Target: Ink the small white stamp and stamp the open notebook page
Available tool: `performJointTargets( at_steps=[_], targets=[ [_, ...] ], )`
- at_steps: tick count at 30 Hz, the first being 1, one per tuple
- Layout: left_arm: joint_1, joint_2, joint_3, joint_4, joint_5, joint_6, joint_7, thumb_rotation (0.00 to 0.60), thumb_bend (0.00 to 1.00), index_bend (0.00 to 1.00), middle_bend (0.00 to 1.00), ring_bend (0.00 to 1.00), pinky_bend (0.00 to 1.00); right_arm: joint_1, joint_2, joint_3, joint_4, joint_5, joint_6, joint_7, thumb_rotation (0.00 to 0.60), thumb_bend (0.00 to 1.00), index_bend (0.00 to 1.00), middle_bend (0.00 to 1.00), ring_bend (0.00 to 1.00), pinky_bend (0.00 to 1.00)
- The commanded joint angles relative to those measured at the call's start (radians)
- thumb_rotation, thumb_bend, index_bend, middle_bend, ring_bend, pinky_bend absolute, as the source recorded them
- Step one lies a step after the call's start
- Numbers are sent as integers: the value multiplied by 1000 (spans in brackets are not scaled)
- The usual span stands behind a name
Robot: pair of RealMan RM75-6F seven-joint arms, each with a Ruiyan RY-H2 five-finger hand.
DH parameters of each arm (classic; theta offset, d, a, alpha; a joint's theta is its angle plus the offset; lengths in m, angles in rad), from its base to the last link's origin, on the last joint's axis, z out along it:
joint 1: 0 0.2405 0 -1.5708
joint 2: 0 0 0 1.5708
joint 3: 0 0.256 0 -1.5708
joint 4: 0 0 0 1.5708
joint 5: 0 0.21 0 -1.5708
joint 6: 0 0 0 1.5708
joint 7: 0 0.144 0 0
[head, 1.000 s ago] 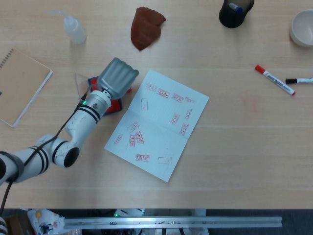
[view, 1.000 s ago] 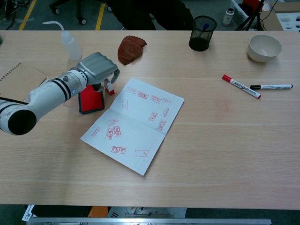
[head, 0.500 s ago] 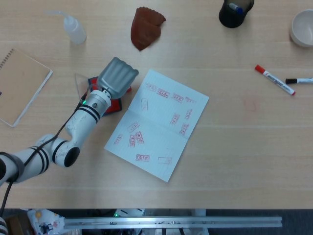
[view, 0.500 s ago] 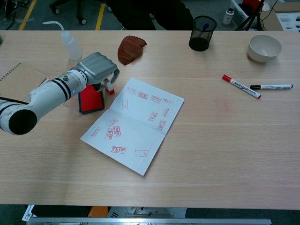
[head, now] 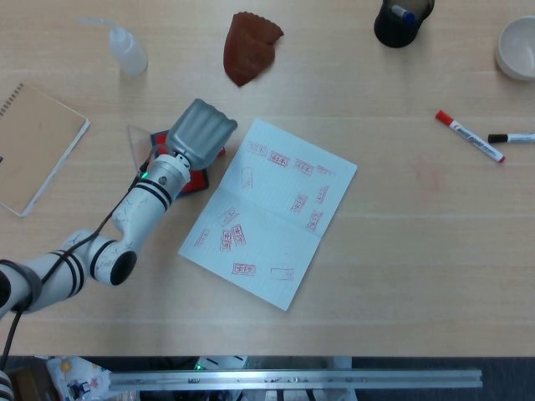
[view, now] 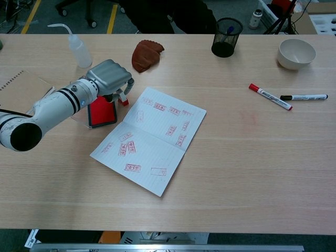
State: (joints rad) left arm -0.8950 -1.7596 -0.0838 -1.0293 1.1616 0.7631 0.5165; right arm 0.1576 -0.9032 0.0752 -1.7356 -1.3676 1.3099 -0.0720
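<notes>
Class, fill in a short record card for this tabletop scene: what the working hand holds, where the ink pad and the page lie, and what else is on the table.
left hand: over the red ink pad, holding the small white stamp
right hand: not in view
open notebook: flat beside the pad, many red stamp marks
task stage: grasping, stamp not yet on the page
also on table: squeeze bottle, brown cloth, pen cup, white bowl, two markers
</notes>
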Motion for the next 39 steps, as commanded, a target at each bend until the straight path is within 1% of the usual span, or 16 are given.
performJointTargets(
  at_steps=[1,12,29,39],
  targets=[
    [0,0,0,-1,1,0,1,600,358,500,1000,996,1000,0,0,1,0,0,1,1,600,206,340,396,327,388],
    [0,4,-4,-10,0,-4,2,600,391,499,1000,996,1000,-2,-1,0,3,1,0,4,600,207,340,396,327,388],
    [0,12,-11,-21,-2,-4,1,600,404,521,1000,996,1000,-2,-2,-3,11,1,-6,7,600,206,340,396,327,388],
    [3,53,-14,-67,-9,11,23,600,404,522,1000,996,1000,-2,-3,-2,11,-3,-3,12,600,206,340,396,327,388]
  ],
)
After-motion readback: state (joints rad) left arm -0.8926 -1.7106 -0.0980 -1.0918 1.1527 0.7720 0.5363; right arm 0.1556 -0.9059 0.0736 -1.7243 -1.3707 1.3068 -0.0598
